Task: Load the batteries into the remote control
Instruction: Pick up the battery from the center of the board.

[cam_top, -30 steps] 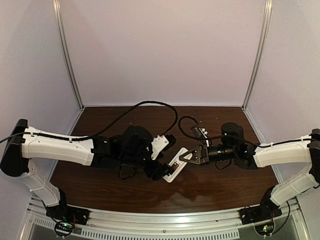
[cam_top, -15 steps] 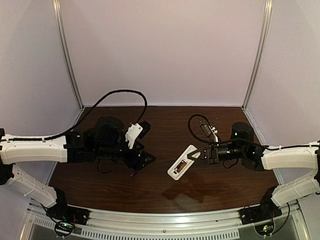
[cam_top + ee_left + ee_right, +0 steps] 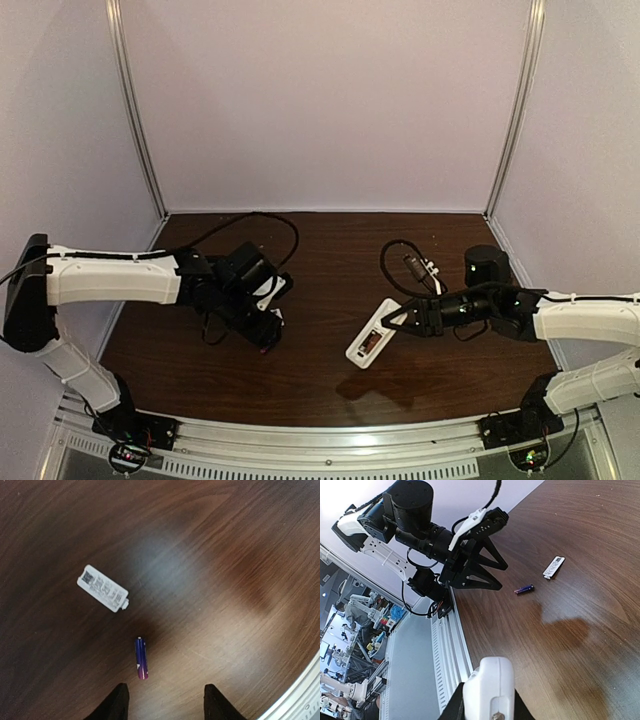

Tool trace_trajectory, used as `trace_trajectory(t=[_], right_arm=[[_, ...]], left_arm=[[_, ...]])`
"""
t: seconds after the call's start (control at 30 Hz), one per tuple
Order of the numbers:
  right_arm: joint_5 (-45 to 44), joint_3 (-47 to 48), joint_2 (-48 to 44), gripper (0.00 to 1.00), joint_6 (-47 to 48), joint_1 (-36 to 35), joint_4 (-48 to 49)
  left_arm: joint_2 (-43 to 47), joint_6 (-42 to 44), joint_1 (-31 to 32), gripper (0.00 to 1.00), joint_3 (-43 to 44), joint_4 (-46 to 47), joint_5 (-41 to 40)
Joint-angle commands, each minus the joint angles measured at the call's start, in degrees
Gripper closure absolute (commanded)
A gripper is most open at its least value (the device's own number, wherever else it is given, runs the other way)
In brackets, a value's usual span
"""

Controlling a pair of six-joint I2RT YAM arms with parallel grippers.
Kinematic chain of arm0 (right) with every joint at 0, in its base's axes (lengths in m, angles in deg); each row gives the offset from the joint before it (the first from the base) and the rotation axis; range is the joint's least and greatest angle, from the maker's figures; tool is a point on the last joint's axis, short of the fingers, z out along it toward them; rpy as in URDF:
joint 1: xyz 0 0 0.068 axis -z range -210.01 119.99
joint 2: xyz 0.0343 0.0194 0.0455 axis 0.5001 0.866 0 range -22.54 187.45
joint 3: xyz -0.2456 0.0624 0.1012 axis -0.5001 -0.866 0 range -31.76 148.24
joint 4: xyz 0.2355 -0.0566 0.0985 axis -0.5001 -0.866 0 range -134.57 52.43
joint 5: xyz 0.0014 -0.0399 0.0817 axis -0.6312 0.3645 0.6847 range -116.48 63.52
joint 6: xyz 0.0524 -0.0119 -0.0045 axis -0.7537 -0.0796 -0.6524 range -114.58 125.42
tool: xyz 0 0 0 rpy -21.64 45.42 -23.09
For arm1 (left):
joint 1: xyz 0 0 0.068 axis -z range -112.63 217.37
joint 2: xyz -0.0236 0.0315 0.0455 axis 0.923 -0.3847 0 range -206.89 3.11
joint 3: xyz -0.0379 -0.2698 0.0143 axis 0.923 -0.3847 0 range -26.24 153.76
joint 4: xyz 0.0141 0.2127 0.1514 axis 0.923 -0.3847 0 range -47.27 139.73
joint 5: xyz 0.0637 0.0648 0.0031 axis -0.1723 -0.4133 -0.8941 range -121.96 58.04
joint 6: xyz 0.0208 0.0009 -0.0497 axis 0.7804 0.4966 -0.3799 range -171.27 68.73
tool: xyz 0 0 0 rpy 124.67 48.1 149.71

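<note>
Purple battery (image 3: pixel 141 658) just ahead of half-open left gripper (image 3: pixel 165 689) | right gripper (image 3: pixel 391 320) clamps remote control (image 3: pixel 368 338)

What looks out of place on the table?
One battery lies loose on the table, beside a small white labelled piece, perhaps a battery cover. The remote control is apart from them, held in the right claw.
</note>
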Motion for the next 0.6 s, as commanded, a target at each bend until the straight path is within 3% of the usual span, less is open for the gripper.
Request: trace_trajectory(t=[0.0,0.3,0.57], right_arm=[[-1.4,1.4,0.0,1.0,1.0,0.1,-1.1],[-1.5,1.6,-0.3,1.0,1.1,0.1,-2.1],[-1.8,1.1,-0.1,1.0,0.8,0.0,-2.2]], left_arm=[[-5.4,0.2,-1.3,0.52,3.8,-7.5,0.4],[-12.6,2.5,-4.0,0.66,6.7,-8.0,2.6],[-16.5,4.0,-4.1,0.68,8.4,-6.1,5.0]])
